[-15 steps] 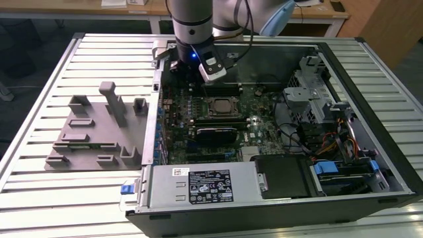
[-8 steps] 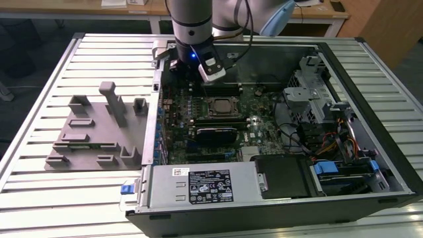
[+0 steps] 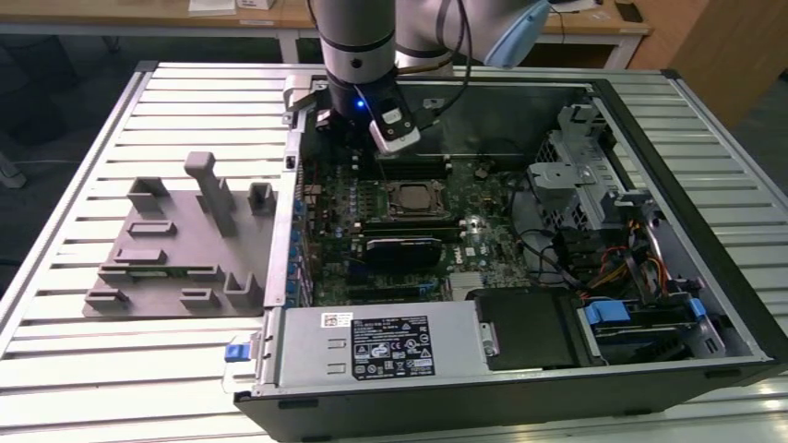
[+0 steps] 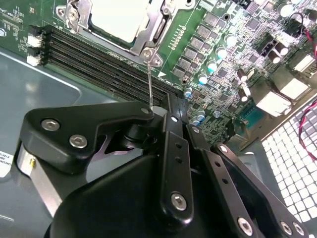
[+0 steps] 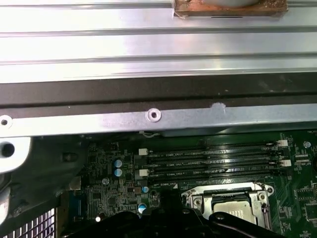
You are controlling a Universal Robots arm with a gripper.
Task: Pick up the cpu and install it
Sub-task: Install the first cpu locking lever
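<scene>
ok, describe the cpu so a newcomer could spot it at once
Look inside the open computer case, on the green board. The cpu sits in the metal-framed socket beside the long black memory slots. It is the only plain, pale silver square there.

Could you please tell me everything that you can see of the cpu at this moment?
The cpu is a thin, flat, square chip with a pale silver top that looks like metal. It lies level in the motherboard inside the open computer case, next to the memory slots. A metal socket frame surrounds it and seems to overlap its edges. Its underside is hidden.
</scene>
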